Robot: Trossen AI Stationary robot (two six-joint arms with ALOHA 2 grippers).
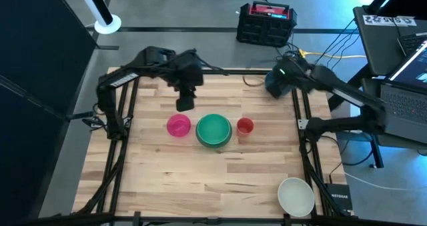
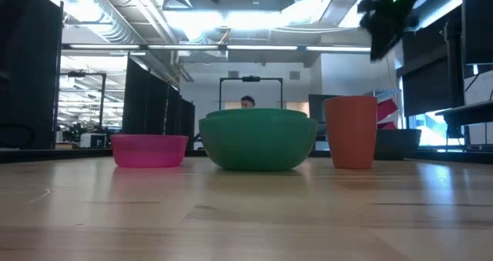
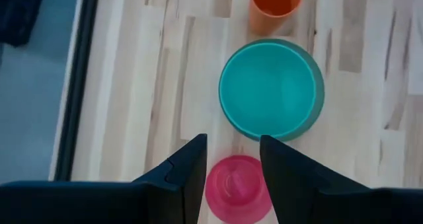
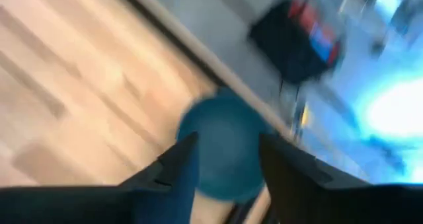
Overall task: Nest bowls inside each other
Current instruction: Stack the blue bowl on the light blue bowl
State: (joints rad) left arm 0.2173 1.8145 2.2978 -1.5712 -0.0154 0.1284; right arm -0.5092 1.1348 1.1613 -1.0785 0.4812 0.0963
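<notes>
Near the table's middle stands a small pink bowl (image 1: pixel 179 125) (image 3: pixel 236 187). To its right a bright green bowl (image 1: pixel 214 129) (image 3: pixel 268 88) sits nested in a larger translucent green one (image 2: pixel 258 142). A white bowl (image 1: pixel 295 196) rests at the near right corner. The dark teal-blue bowl (image 1: pixel 272 86) (image 4: pixel 225 135) stands at the far right edge. My left gripper (image 1: pixel 185 105) (image 3: pixel 232 141) hangs open, high above the table just beyond the pink bowl. Well above the teal-blue bowl, my right gripper (image 2: pixel 389 30) (image 4: pixel 228 141) is open with nothing between its fingers.
A red-orange cup (image 1: pixel 245 127) (image 2: pixel 351 132) stands upright just right of the green bowls. A black crate (image 1: pixel 266 23) sits on the floor beyond the far edge, and laptops (image 1: pixel 400 66) stand off the right side. Bare wood lies across the near half of the table.
</notes>
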